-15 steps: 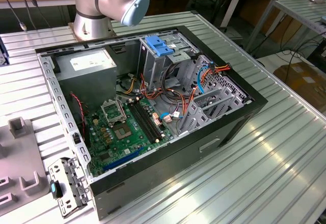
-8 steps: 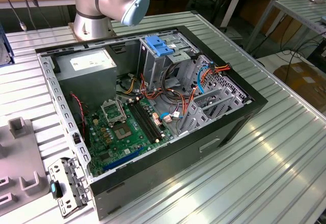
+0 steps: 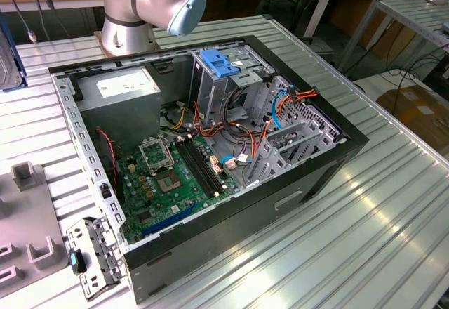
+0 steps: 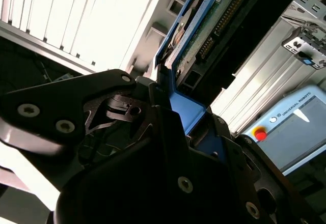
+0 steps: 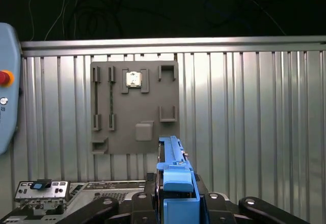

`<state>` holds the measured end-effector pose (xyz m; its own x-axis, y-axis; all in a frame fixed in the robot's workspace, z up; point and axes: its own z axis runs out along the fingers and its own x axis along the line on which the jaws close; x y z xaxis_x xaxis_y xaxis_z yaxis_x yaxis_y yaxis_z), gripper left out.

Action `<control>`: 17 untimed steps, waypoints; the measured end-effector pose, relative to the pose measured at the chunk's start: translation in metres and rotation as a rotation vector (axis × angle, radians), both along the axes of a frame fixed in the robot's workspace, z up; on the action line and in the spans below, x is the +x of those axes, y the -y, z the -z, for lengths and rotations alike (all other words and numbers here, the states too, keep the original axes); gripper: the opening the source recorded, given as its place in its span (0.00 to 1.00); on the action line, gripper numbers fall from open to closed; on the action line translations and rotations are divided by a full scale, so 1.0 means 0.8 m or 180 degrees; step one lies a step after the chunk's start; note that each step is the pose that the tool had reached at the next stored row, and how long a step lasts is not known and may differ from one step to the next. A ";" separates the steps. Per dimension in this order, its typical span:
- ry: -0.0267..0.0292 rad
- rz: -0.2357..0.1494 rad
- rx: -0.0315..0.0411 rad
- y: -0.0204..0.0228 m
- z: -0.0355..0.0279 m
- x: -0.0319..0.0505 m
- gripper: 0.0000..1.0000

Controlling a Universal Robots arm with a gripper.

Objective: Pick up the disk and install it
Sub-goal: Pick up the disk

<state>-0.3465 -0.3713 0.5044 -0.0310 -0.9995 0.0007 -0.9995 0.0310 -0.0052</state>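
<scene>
In both wrist views my gripper [image 5: 175, 196] [image 4: 170, 104] is shut on the disk [image 5: 172, 158] [image 4: 204, 35], pinching the end of its blue plastic frame between the black fingers. The disk is held edge-on, high above the ribbed table. Its green circuit-board side with a connector row shows in the second wrist view. The open computer case [image 3: 337, 151] lies on its side in the exterior view. A metal drive cage [image 3: 210, 88] stands at its far end, with a light-blue bracket [image 3: 219, 63] on top. The arm's base [image 3: 130, 31] stands behind the case.
A grey power-supply box [image 3: 123, 84] and the green motherboard [image 3: 172, 175] with loose cables fill the case. A grey fixture plate [image 5: 135, 107] [image 3: 21, 218] lies on the table. A metal bracket with a blue latch [image 3: 95, 256] sits beside the case. A teach pendant [image 4: 295, 127] is nearby.
</scene>
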 end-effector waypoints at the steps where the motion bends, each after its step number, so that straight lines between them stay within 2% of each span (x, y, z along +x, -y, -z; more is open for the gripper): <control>1: 0.0000 0.0000 0.0000 0.0000 0.0000 0.002 0.37; 4: 0.0000 0.0000 0.0000 0.0000 0.0001 0.011 0.37; 12: 0.0000 0.0000 0.0000 0.0006 0.0008 0.025 0.37; 15: 0.0000 0.0002 0.0000 0.0054 0.0010 0.027 0.37; 17: 0.0000 0.0002 0.0000 0.0108 0.0012 0.028 0.37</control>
<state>-0.3238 -0.3800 0.5034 -0.0317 -0.9995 0.0007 -0.9995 0.0317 -0.0052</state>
